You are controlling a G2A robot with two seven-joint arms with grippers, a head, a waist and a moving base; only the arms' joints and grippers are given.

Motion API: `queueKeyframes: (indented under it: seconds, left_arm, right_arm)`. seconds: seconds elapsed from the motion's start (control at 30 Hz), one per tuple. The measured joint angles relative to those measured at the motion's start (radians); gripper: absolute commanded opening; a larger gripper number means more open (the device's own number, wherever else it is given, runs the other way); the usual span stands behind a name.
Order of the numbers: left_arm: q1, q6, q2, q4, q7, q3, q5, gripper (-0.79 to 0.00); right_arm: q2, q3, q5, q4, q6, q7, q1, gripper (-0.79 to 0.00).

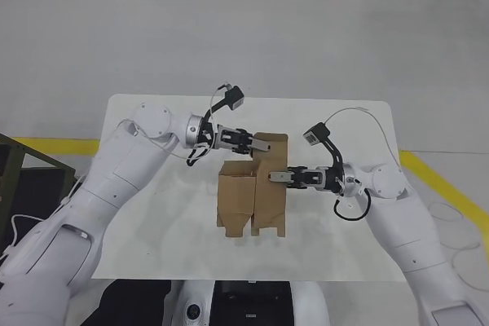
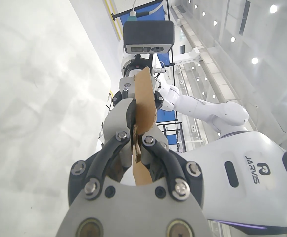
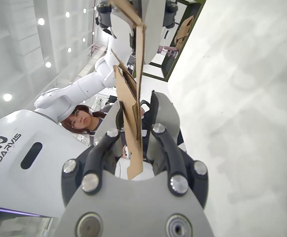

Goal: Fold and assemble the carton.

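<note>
The brown cardboard carton [image 1: 253, 194] hangs flattened above the middle of the white table [image 1: 147, 122], held by my left gripper alone. My left gripper [image 1: 262, 144] is shut on its far top panel; in the left wrist view the cardboard edge [image 2: 143, 104] runs between the two fingers [image 2: 120, 119]. My right gripper [image 1: 275, 176] is closing on the carton's right side near its middle; in the right wrist view the card [image 3: 133, 124] passes between its fingers [image 3: 163, 114] and runs on to the other gripper [image 3: 133, 10] beyond.
A dark green frame bin [image 1: 8, 171] with cardboard scraps stands off the table's left edge. Yellow floor tape [image 1: 440, 183] runs past the right side. The tabletop around the carton is bare.
</note>
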Motion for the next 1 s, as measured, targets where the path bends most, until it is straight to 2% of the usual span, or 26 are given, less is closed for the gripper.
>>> queueKeyframes:
  seconds: [0.07, 0.13, 0.37, 0.4, 0.43, 0.47, 0.63, 0.77, 0.9, 1.0]
  left_arm:
    - [-0.003, -0.003, -0.004, 0.005, 0.0, 0.001, 0.002, -0.785]
    - [-0.005, -0.006, -0.007, 0.01, 0.0, 0.001, 0.005, -0.785]
    - [-0.009, -0.011, -0.016, 0.021, -0.007, -0.001, 0.011, -0.785]
    - [-0.009, -0.012, -0.017, 0.022, -0.009, -0.002, 0.012, -0.594]
    - [-0.009, -0.014, -0.018, 0.024, -0.011, -0.004, 0.013, -0.194]
    - [-0.01, -0.014, -0.019, 0.025, -0.012, -0.005, 0.014, 0.0]
    - [-0.011, -0.005, -0.018, 0.041, -0.008, -0.031, -0.003, 0.0]
    - [0.003, -0.009, -0.007, 0.049, 0.046, -0.083, -0.005, 0.0]
    - [0.041, 0.015, 0.014, 0.033, 0.132, -0.159, 0.011, 0.0]
    - [0.087, 0.05, 0.032, -0.013, 0.197, -0.214, 0.028, 0.0]
  right_arm:
    - [0.0, -0.003, 0.008, 0.005, -0.001, 0.004, 0.002, -0.711]
    - [0.0, -0.005, 0.013, 0.01, -0.002, 0.004, 0.004, -0.776]
    - [0.0, -0.012, 0.023, 0.019, -0.005, 0.003, 0.01, -0.785]
    - [0.0, -0.012, 0.024, 0.019, -0.005, 0.004, 0.011, -0.785]
    - [0.0, -0.013, 0.026, 0.02, -0.005, 0.004, 0.012, -0.785]
    - [0.0, -0.014, 0.027, 0.021, -0.005, 0.004, 0.013, -0.785]
    - [0.001, -0.016, 0.033, 0.024, -0.001, 0.003, 0.015, -0.785]
    - [0.003, -0.003, 0.045, 0.024, 0.01, -0.033, 0.004, -0.785]
    - [0.01, 0.034, 0.035, 0.004, 0.01, -0.115, -0.031, -0.785]
    - [0.016, 0.067, 0.013, -0.037, 0.014, -0.199, -0.073, -0.785]
